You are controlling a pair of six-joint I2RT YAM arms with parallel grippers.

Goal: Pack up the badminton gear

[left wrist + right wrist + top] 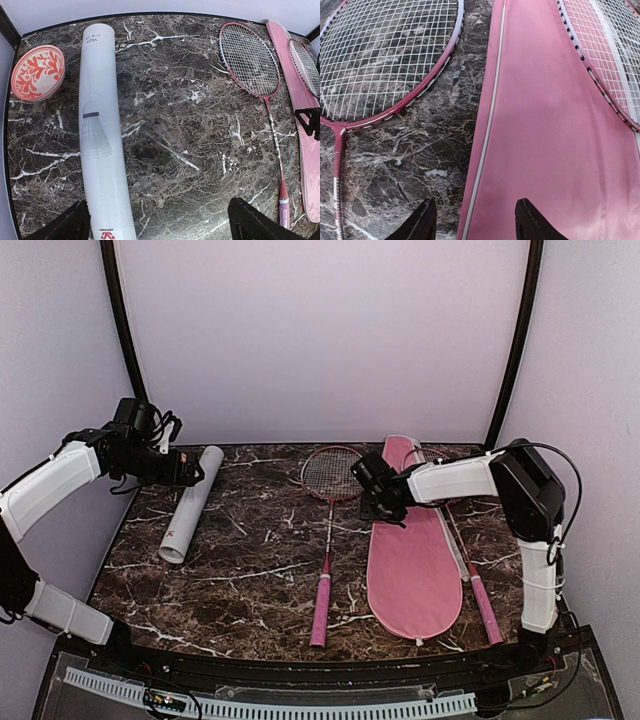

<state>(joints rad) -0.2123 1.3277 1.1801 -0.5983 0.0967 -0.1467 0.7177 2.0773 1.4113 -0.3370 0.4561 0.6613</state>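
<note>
The right gripper (475, 205) hovers, jaws half open, over the left edge of the bag (412, 565). The bag lies flat with one racket (325, 530) just to its left and the other racket (481, 602) lying head-on over its right side. The left gripper (159, 205), wide open, hangs above the tube (102, 150). Opening the bag looks like the step in hand. Next, the right fingers must drop and pinch that thin edge off the table.

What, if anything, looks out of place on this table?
A red-and-white patterned bowl sits at the far left corner beside the white tube; it is not badminton gear. One racket lies with its head over the pink bag, not inside it. No loose shuttlecocks are in view.
</note>
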